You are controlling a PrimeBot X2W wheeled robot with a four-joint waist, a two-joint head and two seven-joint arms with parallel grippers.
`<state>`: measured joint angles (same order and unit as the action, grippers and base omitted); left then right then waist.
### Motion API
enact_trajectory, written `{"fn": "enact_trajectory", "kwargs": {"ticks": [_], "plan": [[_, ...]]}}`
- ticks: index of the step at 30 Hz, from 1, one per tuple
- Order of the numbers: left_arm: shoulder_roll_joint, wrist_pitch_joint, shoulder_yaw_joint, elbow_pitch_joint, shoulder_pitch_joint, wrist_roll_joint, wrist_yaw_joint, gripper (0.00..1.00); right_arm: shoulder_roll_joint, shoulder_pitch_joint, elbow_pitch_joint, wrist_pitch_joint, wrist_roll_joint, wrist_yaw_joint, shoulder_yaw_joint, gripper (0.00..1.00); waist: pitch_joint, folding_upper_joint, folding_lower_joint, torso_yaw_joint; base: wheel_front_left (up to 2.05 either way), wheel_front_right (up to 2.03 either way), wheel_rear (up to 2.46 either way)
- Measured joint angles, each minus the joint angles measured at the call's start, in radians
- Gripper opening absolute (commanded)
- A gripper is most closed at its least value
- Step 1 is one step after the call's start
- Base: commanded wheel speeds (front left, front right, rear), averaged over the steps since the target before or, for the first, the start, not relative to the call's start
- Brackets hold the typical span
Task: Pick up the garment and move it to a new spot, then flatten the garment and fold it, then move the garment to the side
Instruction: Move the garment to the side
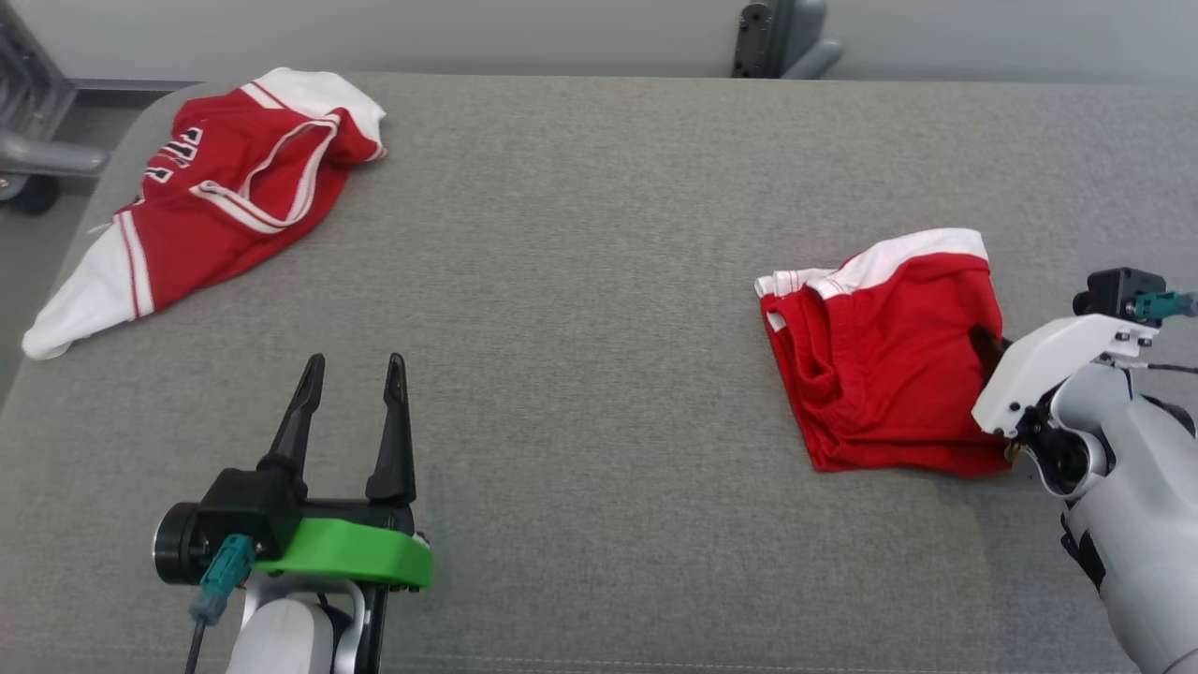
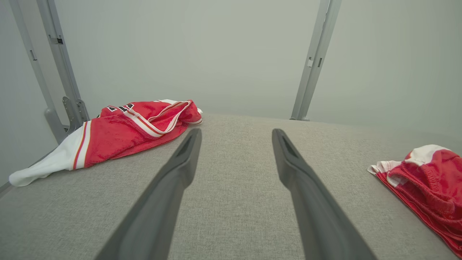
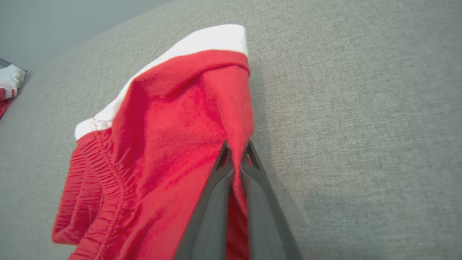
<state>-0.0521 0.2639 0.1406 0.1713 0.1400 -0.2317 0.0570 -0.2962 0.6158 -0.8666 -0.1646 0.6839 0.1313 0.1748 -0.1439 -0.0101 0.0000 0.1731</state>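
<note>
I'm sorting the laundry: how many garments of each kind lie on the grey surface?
red-and-white jersey: 1
red shorts: 1
Total: 2

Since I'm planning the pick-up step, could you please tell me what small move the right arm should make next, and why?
Probably slide the right gripper a little to the side: its jaws are shut on an edge of the red shorts, which lie folded on the grey surface.
</note>
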Motion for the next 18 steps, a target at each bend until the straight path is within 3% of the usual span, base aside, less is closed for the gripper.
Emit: {"fn": "enact_trajectory", "kwargs": {"ticks": [9,18], "plan": [[-0.001,0.000,0.002,-0.026,0.072,0.032,0.002,1.00,-0.015,0.147,-0.027,0.044,0.002,0.000,0.042,0.00,-0.077,0.0000,0.0000,-0.175,0.00,0.00,0.00],[-0.041,-0.001,0.005,-0.042,0.123,0.059,0.009,1.00,-0.027,0.279,-0.080,0.100,0.006,0.000,0.100,0.00,-0.190,0.0000,0.0001,-0.364,0.00,0.00,0.00]]}}
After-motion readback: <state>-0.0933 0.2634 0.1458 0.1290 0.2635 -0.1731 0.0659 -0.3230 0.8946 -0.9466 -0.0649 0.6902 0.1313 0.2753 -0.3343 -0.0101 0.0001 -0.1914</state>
